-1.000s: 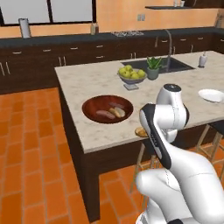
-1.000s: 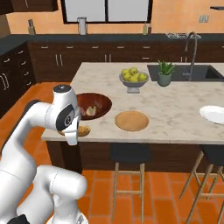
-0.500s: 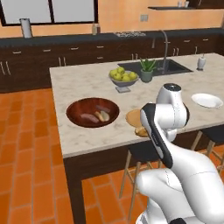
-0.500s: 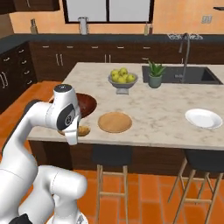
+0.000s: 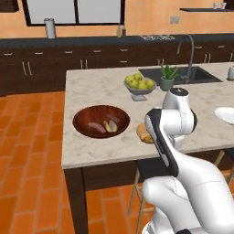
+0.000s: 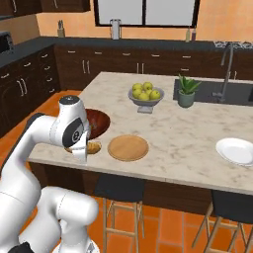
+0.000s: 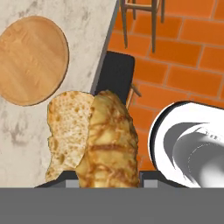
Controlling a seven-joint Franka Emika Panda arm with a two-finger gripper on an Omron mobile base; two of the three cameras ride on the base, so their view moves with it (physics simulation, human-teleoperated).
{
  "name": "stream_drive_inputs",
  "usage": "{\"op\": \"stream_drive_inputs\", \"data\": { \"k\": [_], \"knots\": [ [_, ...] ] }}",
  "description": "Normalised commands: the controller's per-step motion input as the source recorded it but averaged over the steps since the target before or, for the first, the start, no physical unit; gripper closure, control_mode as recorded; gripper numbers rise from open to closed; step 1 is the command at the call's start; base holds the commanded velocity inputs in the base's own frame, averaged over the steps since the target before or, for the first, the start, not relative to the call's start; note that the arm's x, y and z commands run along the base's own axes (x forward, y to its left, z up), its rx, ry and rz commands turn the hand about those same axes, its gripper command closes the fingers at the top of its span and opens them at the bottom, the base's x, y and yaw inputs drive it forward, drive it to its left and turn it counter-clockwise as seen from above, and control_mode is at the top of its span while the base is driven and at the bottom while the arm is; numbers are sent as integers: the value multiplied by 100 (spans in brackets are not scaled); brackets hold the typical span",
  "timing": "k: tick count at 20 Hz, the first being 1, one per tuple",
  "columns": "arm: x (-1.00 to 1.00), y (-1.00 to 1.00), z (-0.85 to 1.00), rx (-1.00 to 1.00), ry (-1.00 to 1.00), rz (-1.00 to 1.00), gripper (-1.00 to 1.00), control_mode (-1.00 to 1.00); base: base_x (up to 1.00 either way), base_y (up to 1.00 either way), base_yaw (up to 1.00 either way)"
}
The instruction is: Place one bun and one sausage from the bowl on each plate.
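My gripper (image 7: 109, 175) is shut on a golden bun (image 7: 105, 144), held just above the near edge of the island counter. In the right base view the bun (image 6: 92, 147) hangs in front of the dark wooden bowl (image 6: 98, 123) and left of the tan wooden plate (image 6: 128, 147). From the hand, the wooden plate (image 7: 30, 59) lies up and to the left of the bun. The bowl (image 5: 101, 122) holds two sausages (image 5: 95, 126) and a bun (image 5: 112, 123). The white plate (image 6: 238, 150) sits far to the right on the counter. The fingertips are hidden under the held bun.
A grey bowl of apples (image 6: 145, 94) and a potted plant (image 6: 187, 91) stand at the back of the island, beside the sink (image 5: 183, 75). Stools (image 6: 118, 190) stand under the counter's near edge. Orange tile floor lies to the left.
The base has driven, so the background slid rightward in both base views. The arm keeps its pose and the bun stays in the gripper.
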Motion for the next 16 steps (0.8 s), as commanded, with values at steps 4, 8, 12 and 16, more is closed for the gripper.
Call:
{"op": "stream_drive_inputs", "data": {
  "k": [4, 8, 12, 16],
  "knots": [
    [0, 0, 0, 0, 0, 0, 100, 100, 51, -1, -11],
    [0, 0, 0, 0, 0, 0, 100, 100, 31, 1, -13],
    [0, 0, 0, 0, 0, 0, 100, 100, 39, 5, -19],
    [0, 0, 0, 0, 0, 0, 100, 100, 34, 9, -19]
  ]
}}
